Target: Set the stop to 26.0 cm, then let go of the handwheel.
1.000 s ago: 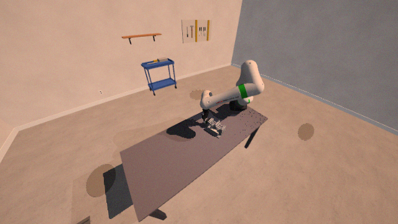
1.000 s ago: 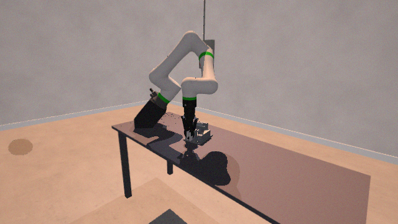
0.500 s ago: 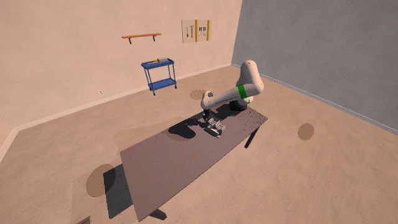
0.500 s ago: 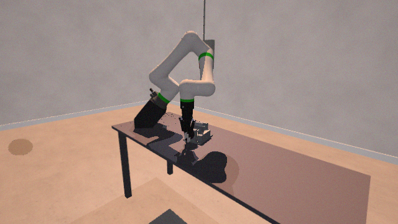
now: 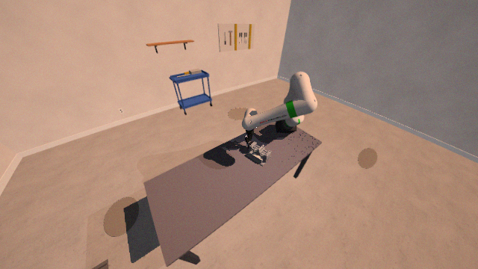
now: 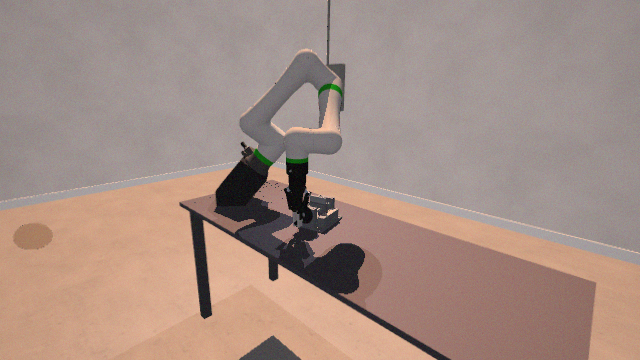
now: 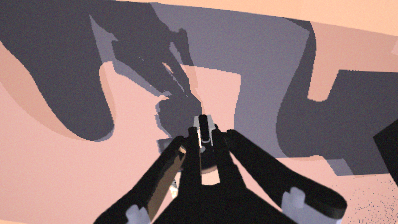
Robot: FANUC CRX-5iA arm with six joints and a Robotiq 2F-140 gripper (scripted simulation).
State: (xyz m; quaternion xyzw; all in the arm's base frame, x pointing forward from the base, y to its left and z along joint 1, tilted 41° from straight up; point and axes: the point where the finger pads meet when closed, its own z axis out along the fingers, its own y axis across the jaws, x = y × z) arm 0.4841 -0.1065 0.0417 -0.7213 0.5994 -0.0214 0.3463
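Count, left to right in the top view: one wooden wall shelf [image 5: 169, 43], one blue cart [image 5: 188, 78] with two decks and small items on its upper deck, one tool board [image 5: 234, 36] on the far wall, one table [image 5: 209, 194], one stop fixture [image 5: 258, 152] on the table, one white arm [image 5: 278, 112] with green bands. Three round darker patches mark the floor: one at near left, one by the arm's wrist, one at right.

The table is long and dark-topped. The arm's black base [image 6: 239, 186] stands at the far end of it. The stop fixture, a small grey assembly, sits on the table top just beside that base, toward the near side.

In the exterior view the arm folds over and the black wrist points straight down. The gripper [image 6: 302, 216] meets the left end of the fixture [image 6: 322, 212], where the handwheel [image 6: 307, 216] shows as a small dark disc.

In the wrist view the two black fingers stand nearly together, with only a narrow gap. They are clamped on the handwheel [image 7: 203, 131], seen edge-on as a thin dark piece with a light face between the fingertips. The gripper [image 7: 204, 142] touches nothing else that can be made out. The stop's scale setting is too small to read in any view.
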